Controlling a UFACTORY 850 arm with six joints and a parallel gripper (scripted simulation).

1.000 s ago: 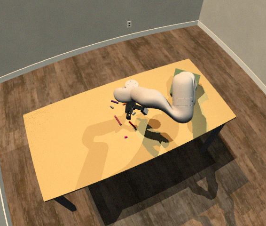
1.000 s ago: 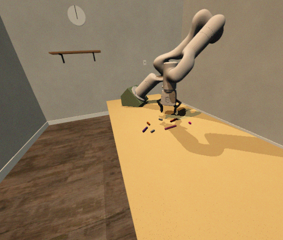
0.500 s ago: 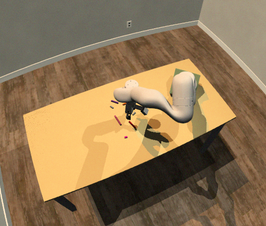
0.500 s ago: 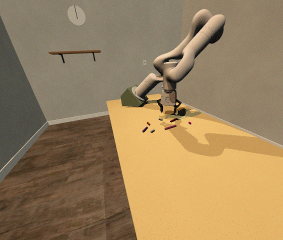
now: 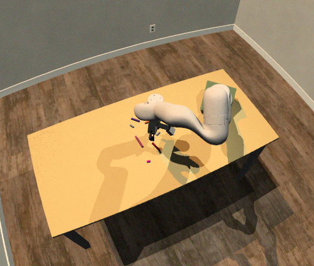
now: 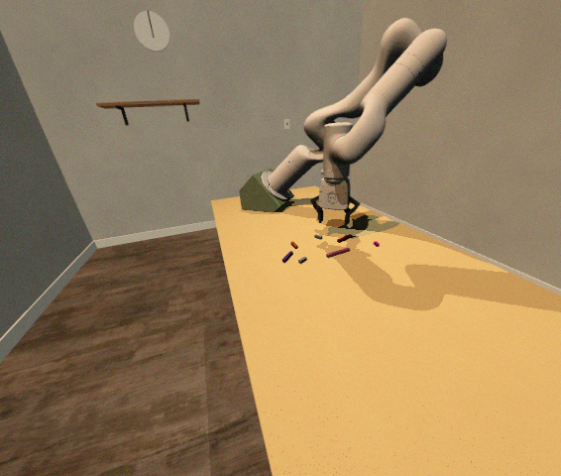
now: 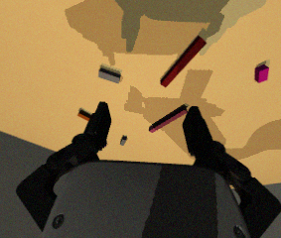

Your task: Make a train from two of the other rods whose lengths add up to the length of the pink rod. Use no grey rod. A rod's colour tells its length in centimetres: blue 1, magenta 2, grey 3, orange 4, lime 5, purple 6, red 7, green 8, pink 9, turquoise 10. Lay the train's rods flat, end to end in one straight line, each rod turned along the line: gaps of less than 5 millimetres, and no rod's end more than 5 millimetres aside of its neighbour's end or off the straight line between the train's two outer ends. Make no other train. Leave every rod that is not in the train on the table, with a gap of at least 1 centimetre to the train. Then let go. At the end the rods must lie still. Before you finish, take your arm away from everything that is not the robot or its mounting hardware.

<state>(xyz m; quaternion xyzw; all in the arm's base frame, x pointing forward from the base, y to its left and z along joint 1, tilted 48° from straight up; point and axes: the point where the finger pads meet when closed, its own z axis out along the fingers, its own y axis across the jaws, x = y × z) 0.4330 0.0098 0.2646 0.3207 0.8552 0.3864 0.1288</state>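
Note:
The pink rod (image 5: 138,141) lies flat near the table's middle, with the red rod (image 5: 156,147) just to its right and the small magenta rod (image 5: 148,161) nearer the front. The purple rod (image 5: 135,119), an orange rod (image 5: 146,122) and two grey rods (image 5: 131,126) (image 5: 158,133) lie behind them. My gripper (image 5: 151,137) hangs open and empty above the table, over the rods. In the wrist view my gripper (image 7: 147,113) frames the pink rod (image 7: 168,118). Beyond it lie the red rod (image 7: 183,61), the magenta rod (image 7: 261,72) and a grey rod (image 7: 109,73). The orange rod (image 7: 83,115) peeks out by the left finger.
The arm's green base (image 6: 259,194) stands at the table's far end. The rods lie apart from each other, none touching. The arm's shadow falls over one end of the red rod.

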